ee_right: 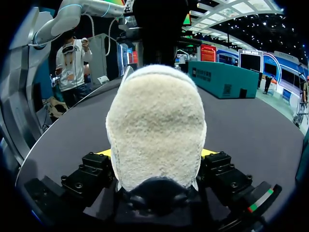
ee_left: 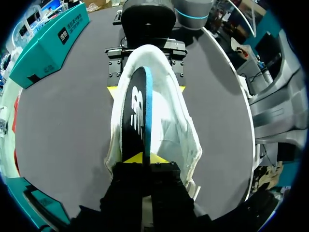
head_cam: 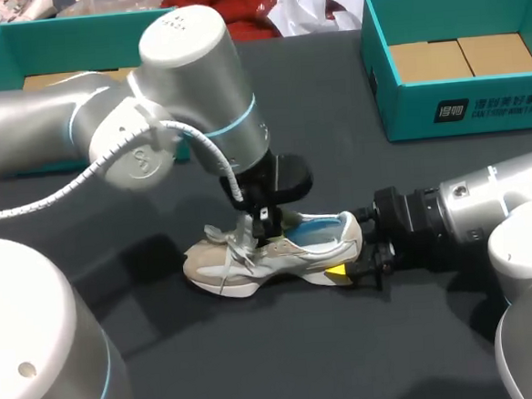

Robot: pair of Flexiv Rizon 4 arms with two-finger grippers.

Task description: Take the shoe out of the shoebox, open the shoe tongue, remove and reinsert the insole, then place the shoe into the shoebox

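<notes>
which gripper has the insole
The left gripper, pinching the black insole on edge inside the shoe; the right gripper clamps the heel instead.

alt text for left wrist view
The left hand pinches a black, blue-edged insole standing on edge inside the white-lined shoe. Beyond it, the right hand clamps the shoe's heel on the dark table; a teal shoebox sits nearby.

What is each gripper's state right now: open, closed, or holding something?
Left gripper: closed on the insole, held on edge inside the shoe.
Right gripper: closed on the shoe's heel.
</notes>
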